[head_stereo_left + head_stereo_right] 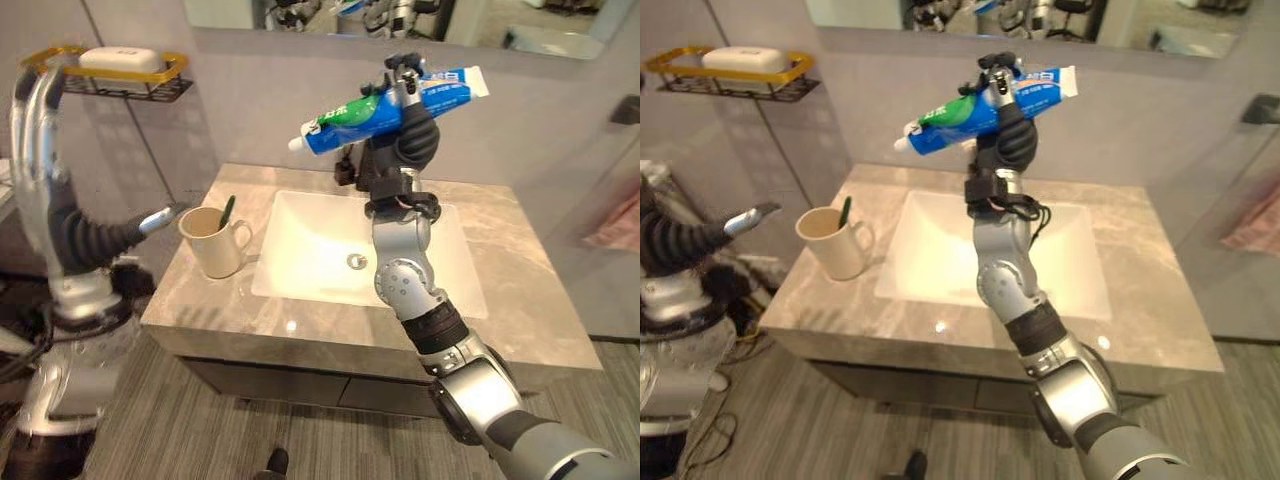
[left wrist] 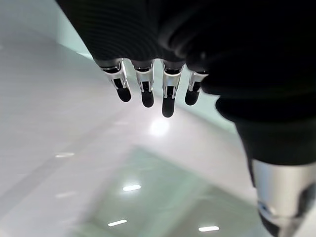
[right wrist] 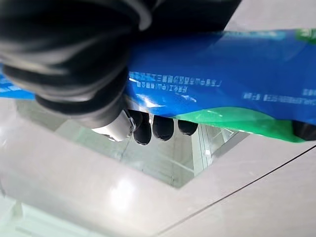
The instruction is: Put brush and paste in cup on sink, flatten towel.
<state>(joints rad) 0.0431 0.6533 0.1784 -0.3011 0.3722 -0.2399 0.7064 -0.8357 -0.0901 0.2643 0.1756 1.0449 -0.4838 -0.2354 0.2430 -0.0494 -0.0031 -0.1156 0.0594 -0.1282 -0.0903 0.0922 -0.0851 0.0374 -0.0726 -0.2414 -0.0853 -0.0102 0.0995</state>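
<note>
We note one paste tube (image 1: 395, 110), blue-green, raised above sink (image 1: 330, 245), right robot hand (image 1: 412, 125) curled round it, cap end toward cup. One cup (image 1: 212, 240) on counter (image 1: 520, 270), left of sink; one green brush (image 1: 227, 209) standing in it. Left robot hand (image 1: 160, 219) beside cup, apart, fingers (image 2: 143, 89) straight, holding nothing. One soap bar (image 1: 121, 60) in wall rack (image 1: 60, 58).
</note>
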